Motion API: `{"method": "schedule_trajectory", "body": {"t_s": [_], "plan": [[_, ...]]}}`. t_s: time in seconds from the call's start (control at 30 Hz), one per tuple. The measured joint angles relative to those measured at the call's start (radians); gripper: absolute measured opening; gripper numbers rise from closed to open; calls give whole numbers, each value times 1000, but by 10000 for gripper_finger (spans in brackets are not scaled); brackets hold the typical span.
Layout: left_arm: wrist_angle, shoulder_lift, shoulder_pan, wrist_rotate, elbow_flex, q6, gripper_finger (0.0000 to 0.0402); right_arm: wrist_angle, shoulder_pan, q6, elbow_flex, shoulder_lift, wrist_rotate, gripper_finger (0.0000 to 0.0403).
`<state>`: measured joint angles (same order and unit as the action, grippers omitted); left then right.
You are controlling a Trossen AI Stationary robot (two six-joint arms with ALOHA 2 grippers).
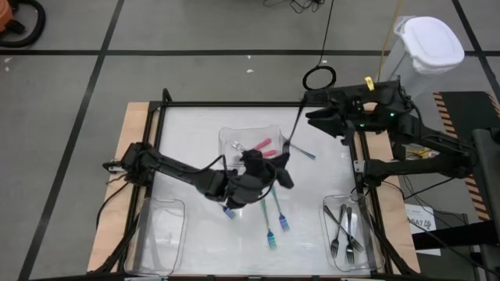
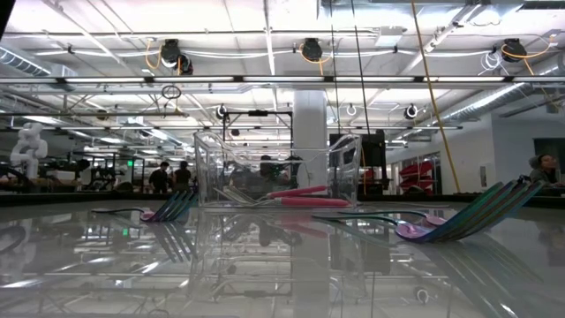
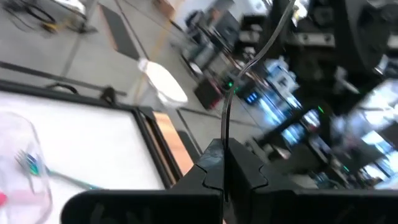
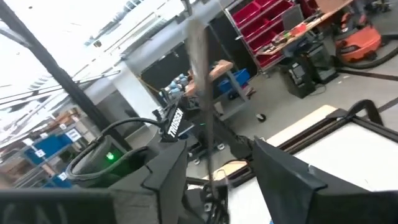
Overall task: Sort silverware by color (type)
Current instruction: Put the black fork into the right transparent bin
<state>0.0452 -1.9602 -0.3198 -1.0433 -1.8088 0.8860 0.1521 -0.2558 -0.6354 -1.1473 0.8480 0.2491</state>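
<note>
Left pincer [image 1: 251, 186]: clenched on a dark utensil [image 3: 249, 68], mid-surface, near the pink-handled forks [image 1: 262, 147].
Right pincer [image 4: 211, 162]: jaws parted, grasping nothing.
Handling: you have light, stiff, slippery metal; grip the handle.

teal fork [image 3: 31, 163] blurred and half hidden in the left wrist view, right tray [image 1: 349, 234] cut by frame edge
</note>
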Motion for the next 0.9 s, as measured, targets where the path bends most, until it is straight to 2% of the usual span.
{"method": "schedule_trajectory", "body": {"t_s": [0.2,0.53,0.83,0.9], "plan": [[-1,0,-43,48,0,8,0,-11,0,18,0,-25,70,180],[-7,-23,-85,51,-2,36,0,-15,2,98,0,-70,79,180],[28,-72,-86,129,-1,86,0,17,3,70,0,-66,251,180],[46,-80,-85,128,-1,100,0,35,3,58,0,-63,255,180]]}}
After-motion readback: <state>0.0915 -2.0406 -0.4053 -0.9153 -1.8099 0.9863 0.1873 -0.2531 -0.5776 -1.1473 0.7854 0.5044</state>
